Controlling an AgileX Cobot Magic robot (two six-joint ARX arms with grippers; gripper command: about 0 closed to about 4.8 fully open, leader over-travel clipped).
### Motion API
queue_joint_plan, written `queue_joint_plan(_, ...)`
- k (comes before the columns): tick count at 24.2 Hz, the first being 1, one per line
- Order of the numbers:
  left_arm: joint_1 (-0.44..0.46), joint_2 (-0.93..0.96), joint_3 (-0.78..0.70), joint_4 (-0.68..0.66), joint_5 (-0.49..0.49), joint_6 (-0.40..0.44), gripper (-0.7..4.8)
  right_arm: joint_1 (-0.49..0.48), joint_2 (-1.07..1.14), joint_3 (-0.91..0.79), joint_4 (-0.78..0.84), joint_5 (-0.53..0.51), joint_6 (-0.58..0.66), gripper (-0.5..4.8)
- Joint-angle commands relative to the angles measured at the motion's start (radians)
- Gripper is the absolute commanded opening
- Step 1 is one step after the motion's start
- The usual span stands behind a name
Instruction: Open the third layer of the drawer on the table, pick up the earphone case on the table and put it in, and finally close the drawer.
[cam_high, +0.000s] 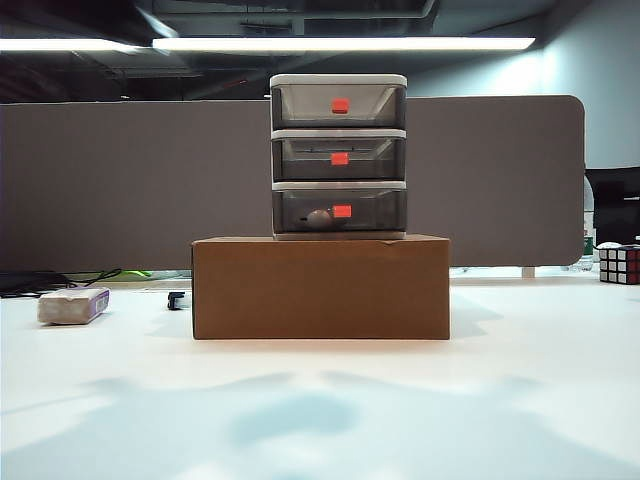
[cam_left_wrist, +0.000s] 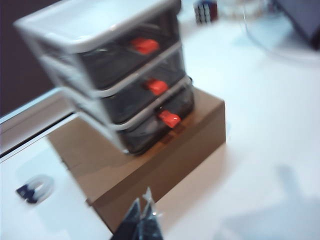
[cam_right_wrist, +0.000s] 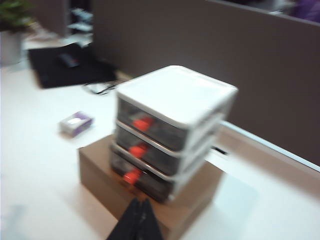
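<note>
While the drawer sits shut on a cardboard box, the earphone case lies inside the third layer; left hand and right hand hover closed, empty, above the counter.

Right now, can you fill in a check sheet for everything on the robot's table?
Surface: white table, bare in front, with soft shadows.
Job's things: drawer on a cardboard box, all three layers shut; a pale rounded thing, probably the earphone case, shows inside the third layer.
Clutter: whitish block with purple edge, small dark item, puzzle cube.
Grippers: left tool and right tool both shut, empty, above the table facing the drawer.
Cables: dark cables at the far left.
Surroundings: grey partition, ceiling lights.
</note>
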Motion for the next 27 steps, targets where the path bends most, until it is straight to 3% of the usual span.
queue_joint_plan(1, 0.001, -0.201, -0.130, 0.041, -0.024, -0.093, -0.06, 0.000, -0.156, -0.069, -0.078, 0.111, 0.034, -0.06)
queue_joint_plan(5, 0.001, -0.402, -0.258, 0.050, -0.090, -0.144, -0.06, 0.000, -0.364, -0.166, -0.167, 0.168, 0.035, -0.06)
queue_joint_plan(9, 0.001, -0.555, -0.353, 0.046, -0.079, -0.175, -0.06, 0.000, -0.571, -0.283, -0.171, 0.168, 0.035, -0.06)
queue_joint_plan(12, 0.002, -0.631, -0.407, -0.005, -0.077, -0.197, -0.06, 0.004, -0.536, -0.322, -0.215, 0.151, 0.096, -0.06)
queue_joint_plan(20, -0.003, -0.658, -0.494, 0.040, -0.095, -0.213, -0.06, 0.014, -0.568, -0.544, -0.019, 0.131, 0.111, -0.06)
queue_joint_plan(27, 0.000, -0.658, -0.506, 0.055, -0.148, -0.159, -0.06, 0.014, -0.568, -0.712, 0.219, 0.143, 0.112, -0.06)
